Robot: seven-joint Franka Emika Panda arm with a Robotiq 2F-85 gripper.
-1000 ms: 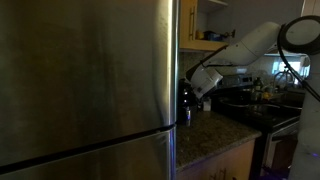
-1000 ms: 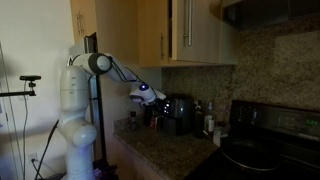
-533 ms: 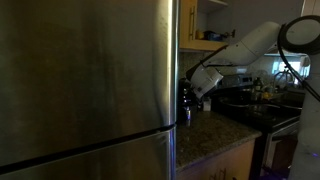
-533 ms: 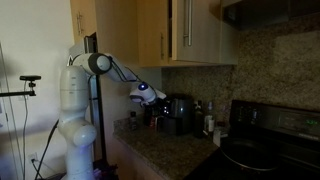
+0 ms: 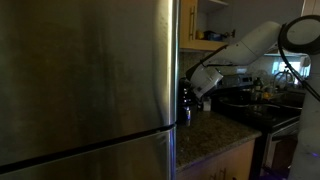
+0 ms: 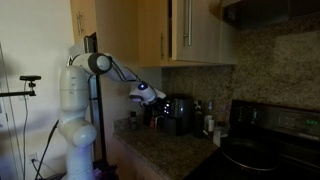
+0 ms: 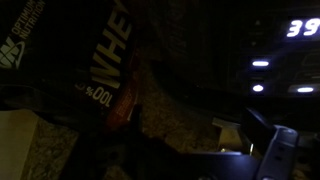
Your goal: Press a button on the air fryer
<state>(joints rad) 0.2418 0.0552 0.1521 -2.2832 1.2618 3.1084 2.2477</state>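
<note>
The small glossy air fryer is black with silvery glints. The big steel fridge is grey. The stone countertop is speckled brown. The dark tub carries white letters and an orange stripe.

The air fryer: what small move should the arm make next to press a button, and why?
Probably ease the jaws slightly forward and toward the lit spots. In an exterior view they hang just beside the air fryer, and the wrist view shows glowing digits off to the upper right, not centred. Whether anything touches yet cannot be told.
</note>
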